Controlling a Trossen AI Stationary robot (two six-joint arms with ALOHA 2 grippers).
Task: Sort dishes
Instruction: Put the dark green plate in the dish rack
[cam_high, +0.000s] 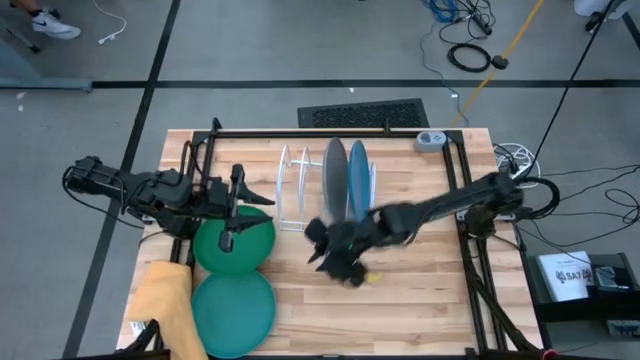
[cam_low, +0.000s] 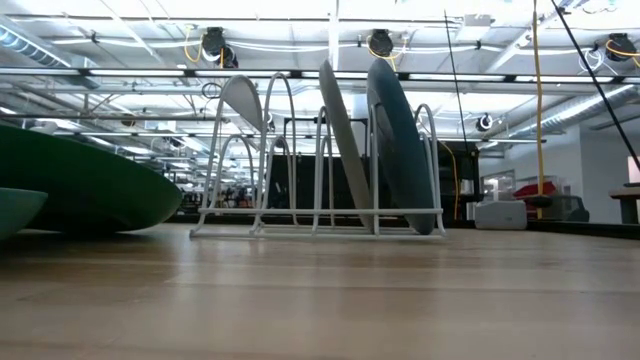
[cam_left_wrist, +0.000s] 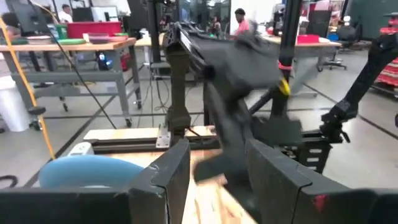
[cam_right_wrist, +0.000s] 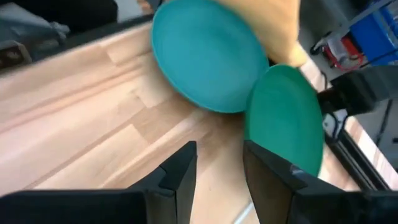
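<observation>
The dark green plate (cam_high: 238, 250) lies flat at the table's left, its near edge over the teal plate (cam_high: 233, 312) (cam_right_wrist: 205, 53). The grey plate (cam_high: 335, 178) (cam_low: 342, 150) and the blue plate (cam_high: 358, 180) (cam_low: 400, 145) stand on edge in the white wire rack (cam_high: 295, 190). My left gripper (cam_high: 232, 225) (cam_left_wrist: 217, 158) is open above the green plate's far part and holds nothing. My right gripper (cam_high: 335, 262) (cam_right_wrist: 217, 155) is open over bare wood near the rack, facing the green plate (cam_right_wrist: 286, 118). Neither gripper shows in the low view.
A yellow cloth (cam_high: 165, 300) lies at the table's near left corner beside the teal plate. The rack's left slots (cam_low: 245, 150) hold nothing. A black frame (cam_high: 330, 132) runs along the table's far edge and sides. Bare wood (cam_high: 420, 300) spreads over the near right.
</observation>
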